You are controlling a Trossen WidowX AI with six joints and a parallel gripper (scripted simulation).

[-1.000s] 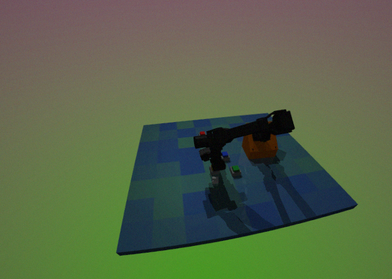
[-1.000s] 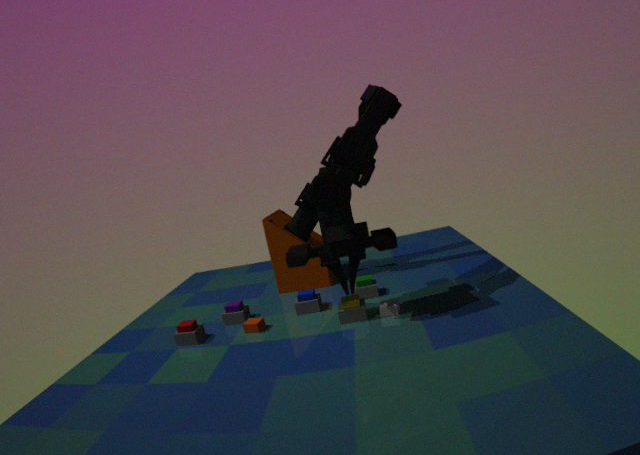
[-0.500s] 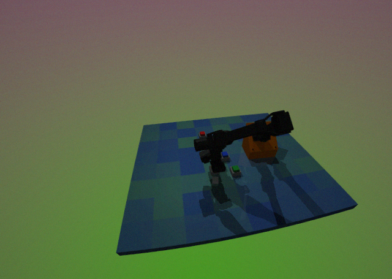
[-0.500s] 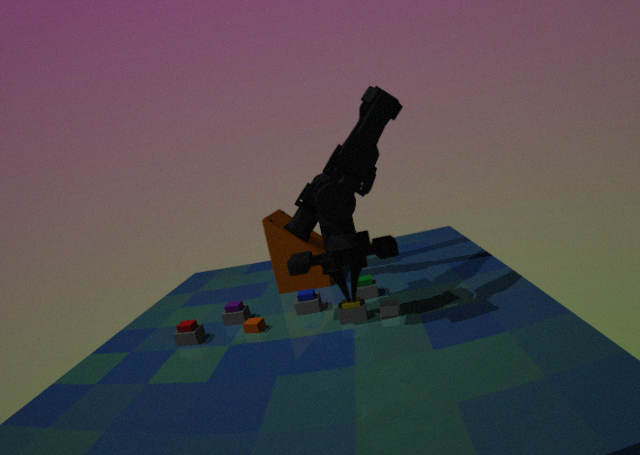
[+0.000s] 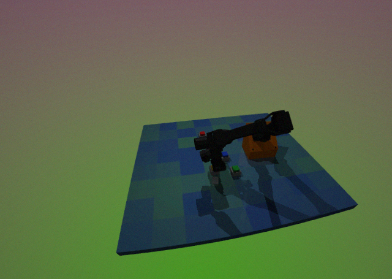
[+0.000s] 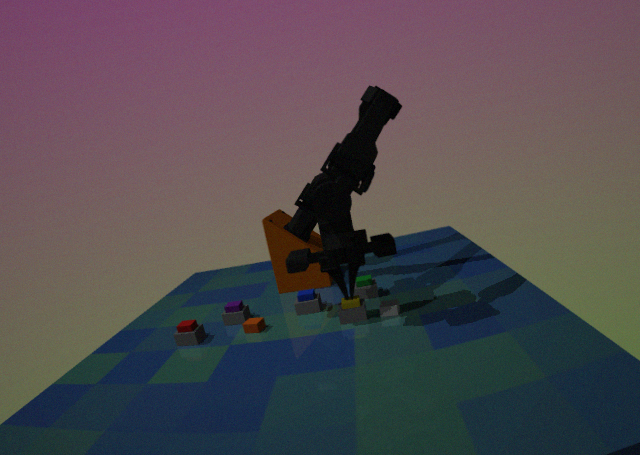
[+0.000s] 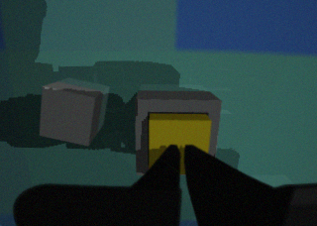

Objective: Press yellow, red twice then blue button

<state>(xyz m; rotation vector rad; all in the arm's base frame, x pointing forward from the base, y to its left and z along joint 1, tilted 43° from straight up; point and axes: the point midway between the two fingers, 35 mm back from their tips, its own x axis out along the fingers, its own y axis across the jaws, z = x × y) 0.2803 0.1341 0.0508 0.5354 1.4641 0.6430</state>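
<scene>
My gripper [image 6: 349, 298] [image 7: 180, 153] is shut and empty, its fingertips right at the top of the yellow button. The yellow button [image 6: 351, 303] [image 7: 179, 132] sits on a grey base; in the top view it is mostly hidden behind the gripper. Whether the tips touch its cap I cannot tell for sure. The red button [image 5: 202, 133] [image 6: 187, 326] stands on its grey base, far left in the exterior view. The blue button [image 5: 225, 154] [image 6: 306, 295] stands left of the yellow one in the exterior view.
A grey block [image 5: 215, 180] [image 6: 389, 308] [image 7: 70, 114] lies close beside the yellow button. The green button [image 5: 236, 168] [image 6: 364, 280] stands behind it in the exterior view. A purple button [image 6: 234, 306] and an orange block [image 6: 254, 325] lie between red and blue.
</scene>
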